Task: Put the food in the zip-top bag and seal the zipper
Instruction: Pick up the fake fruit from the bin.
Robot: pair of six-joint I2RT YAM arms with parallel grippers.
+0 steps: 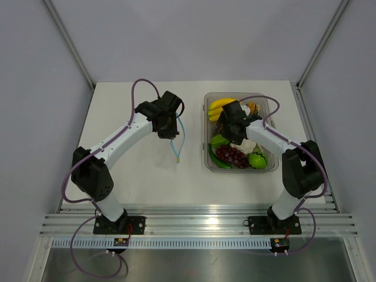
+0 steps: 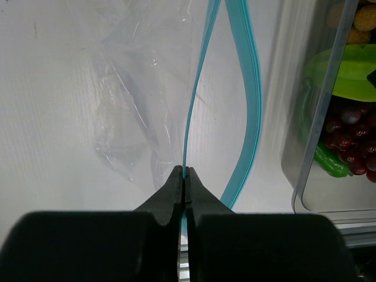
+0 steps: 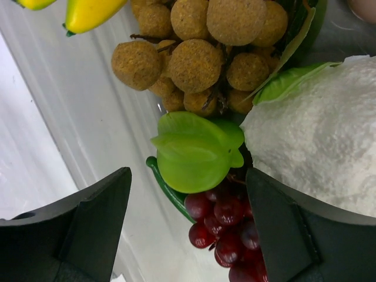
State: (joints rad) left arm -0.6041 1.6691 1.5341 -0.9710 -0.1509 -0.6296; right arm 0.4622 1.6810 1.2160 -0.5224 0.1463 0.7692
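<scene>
From above, the left tool holds the zip-top bag hanging ahead of it over the counter. The right tool sits over the food in the tub. In the left wrist view the tips are pressed together, pinching the zipper, and the clear pouch spreads ahead and to the left. In the right wrist view the right tool is spread wide, with a green piece between its fingers and grapes against that piece on the wrist side.

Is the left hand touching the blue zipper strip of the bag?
Touching. The left wrist view shows the left hand shut on the blue zipper strip, one edge of which comes out from between its closed fingertips.
</scene>
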